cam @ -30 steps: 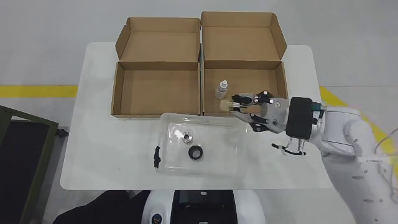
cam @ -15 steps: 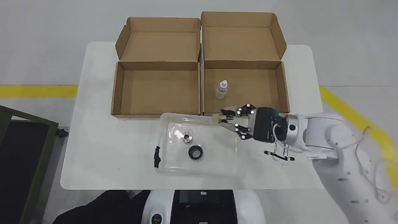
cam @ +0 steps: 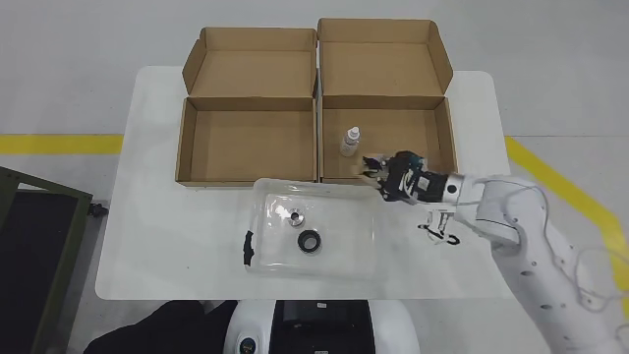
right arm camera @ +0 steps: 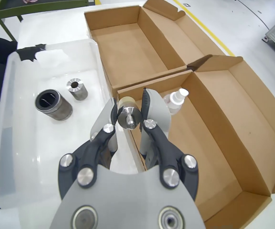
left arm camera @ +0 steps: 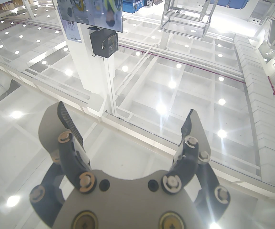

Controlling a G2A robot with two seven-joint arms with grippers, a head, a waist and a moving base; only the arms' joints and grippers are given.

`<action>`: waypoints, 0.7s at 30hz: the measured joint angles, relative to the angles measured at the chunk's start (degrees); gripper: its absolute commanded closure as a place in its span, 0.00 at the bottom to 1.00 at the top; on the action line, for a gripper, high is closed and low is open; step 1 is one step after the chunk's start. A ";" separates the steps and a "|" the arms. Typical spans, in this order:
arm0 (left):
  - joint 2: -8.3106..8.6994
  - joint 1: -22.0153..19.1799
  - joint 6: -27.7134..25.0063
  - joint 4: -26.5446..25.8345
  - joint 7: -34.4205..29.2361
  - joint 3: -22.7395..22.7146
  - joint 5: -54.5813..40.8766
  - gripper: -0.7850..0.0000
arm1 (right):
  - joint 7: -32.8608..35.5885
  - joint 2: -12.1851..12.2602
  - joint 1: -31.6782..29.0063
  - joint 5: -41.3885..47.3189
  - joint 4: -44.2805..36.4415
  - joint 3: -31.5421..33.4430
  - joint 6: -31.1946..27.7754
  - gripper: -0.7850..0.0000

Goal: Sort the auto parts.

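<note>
On white table (cam: 157, 206), noting two open cardboard boxes side by side, left box (cam: 246, 147) and right box (cam: 413, 138), with clear plastic bin (cam: 344, 256) just in front, nearer the robot. Recording right gripper (right arm camera: 129, 101) as clamping short metal cylinder (right arm camera: 127, 119), jaws narrow, toothed pads pressing on both sides of its body, threaded stub end pointing back toward the wrist. Placing this held part above the near edge of right box, close to the corner adjoining bin and left box. Logging white-capped bottle (right arm camera: 175, 100) sitting inside right box just beyond. Finding black-lined bearing sleeve (right arm camera: 52, 106) and smaller steel bushing (right arm camera: 76, 89) standing apart in bin. Recording left gripper (left arm camera: 126, 107) as pointing at ceiling, jaws wide apart.
</note>
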 measured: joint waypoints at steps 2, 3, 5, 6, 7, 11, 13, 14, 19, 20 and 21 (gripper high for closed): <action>0.00 0.00 0.00 0.00 0.00 0.00 0.00 0.00 | 0.90 -0.05 1.00 -0.51 1.22 -0.11 0.92 1.00; 0.00 0.00 0.00 0.00 0.00 0.00 0.00 0.00 | 1.41 -0.08 1.47 -0.69 1.71 -0.23 1.25 1.00; 0.00 0.00 0.00 0.00 0.00 0.00 0.00 0.00 | 2.77 -0.19 2.68 -0.97 2.92 -0.80 1.80 1.00; 0.00 0.00 0.00 0.00 0.00 0.00 0.00 0.00 | 3.42 -0.26 3.24 -1.10 3.49 -1.14 2.11 1.00; 0.00 0.00 0.00 0.00 0.00 0.00 0.00 0.00 | 4.37 -0.36 4.01 -1.50 4.21 -1.66 2.78 1.00; 0.00 0.00 0.00 0.00 0.00 0.00 0.00 0.00 | 7.21 -0.82 6.51 -2.39 6.91 -3.85 4.73 1.00; 0.00 0.00 0.00 0.00 0.00 0.00 0.00 0.00 | 8.79 -1.13 8.08 -2.58 8.58 -5.17 5.41 1.00; 0.00 0.00 0.00 0.00 0.00 0.00 0.00 0.00 | 9.38 -1.26 8.77 -2.72 9.25 -5.71 5.74 1.00; 0.00 0.00 0.00 0.00 0.00 0.00 0.00 0.00 | 11.70 -1.95 12.00 -3.43 12.48 -8.34 7.04 1.00; 0.00 0.00 0.00 0.00 0.00 0.00 0.00 0.00 | 12.13 -2.07 12.56 -3.51 13.09 -8.76 7.11 1.00; 0.00 0.00 0.00 0.00 0.00 0.00 0.00 0.00 | 12.56 -2.18 13.11 -3.58 13.70 -9.16 7.18 1.00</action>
